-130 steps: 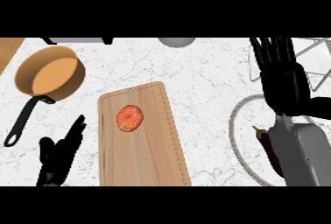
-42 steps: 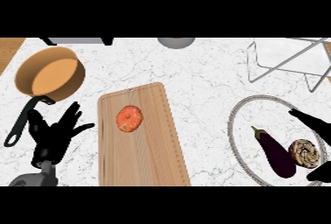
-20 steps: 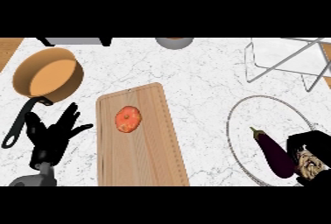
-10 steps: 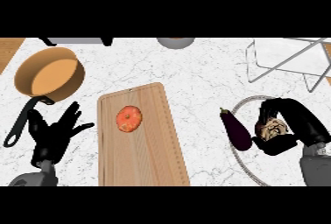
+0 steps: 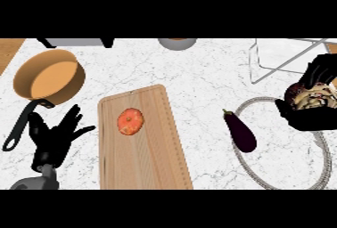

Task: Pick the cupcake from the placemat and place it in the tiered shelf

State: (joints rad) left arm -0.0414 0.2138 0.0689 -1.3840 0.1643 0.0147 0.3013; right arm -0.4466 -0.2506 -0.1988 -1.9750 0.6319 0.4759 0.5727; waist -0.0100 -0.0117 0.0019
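Up off the placemat (image 5: 263, 176) goes the cupcake (image 5: 310, 95), right hand (image 5: 309, 116) curled around it. Keep it level toward the tiered shelf (image 5: 283, 60). Left hand (image 5: 54, 138) rests, fingers spread.

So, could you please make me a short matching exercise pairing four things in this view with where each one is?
Things:
1. cupcake
2. eggplant
3. tomato
4. pan

Places:
A. on the wooden cutting board
B. across the left rim of the round placemat
C. held in the right hand, near the wire tiered shelf
D. on the counter at upper left, above the resting left hand

Pairs: 1-C, 2-B, 3-A, 4-D
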